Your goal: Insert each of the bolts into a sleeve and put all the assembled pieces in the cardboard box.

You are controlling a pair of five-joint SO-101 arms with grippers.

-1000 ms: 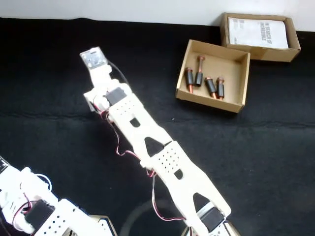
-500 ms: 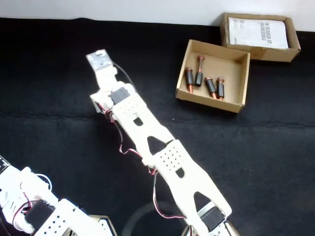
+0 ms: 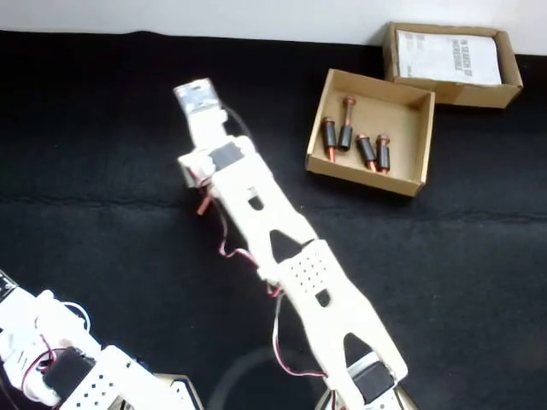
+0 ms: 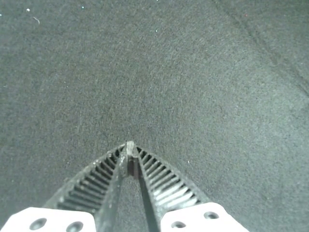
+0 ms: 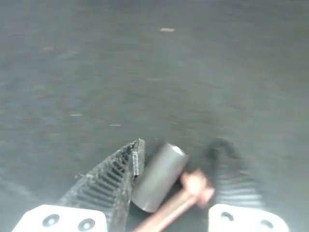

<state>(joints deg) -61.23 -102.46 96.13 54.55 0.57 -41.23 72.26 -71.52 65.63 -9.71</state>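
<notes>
The table [image 3: 102, 171] takes up nearly everything here, covered in black cloth with a long crease running across it. A strip of pale wall [image 3: 256, 17] shows along its far edge.

The right arm [image 3: 291, 256] stretches from the near edge out over the middle of the cloth. The left arm [image 3: 68, 367] sits folded at the near corner.

The cardboard box [image 3: 359, 175] lies well apart from the right gripper [image 5: 177, 153], off to its right in the high view and a little farther back. A second box [image 3: 511, 73] sits just behind it, farther still from that gripper, with a sheet of paper [image 3: 446, 56] inside.

Four assembled pieces [image 3: 366, 150] lie side by side in the cardboard box, copper ends poking out of dark sleeves.

The right gripper is closing on a grey sleeve [image 5: 158, 178], which rests against one ribbed jaw. A copper bolt [image 5: 193, 186] lies beside the sleeve, its head toward the other jaw. In the high view, a copper end pokes out under this gripper, above bare cloth.

The left gripper [image 4: 129, 147] has its jaws pressed together, tips meeting, with nothing between them. Only black cloth lies under it.
</notes>
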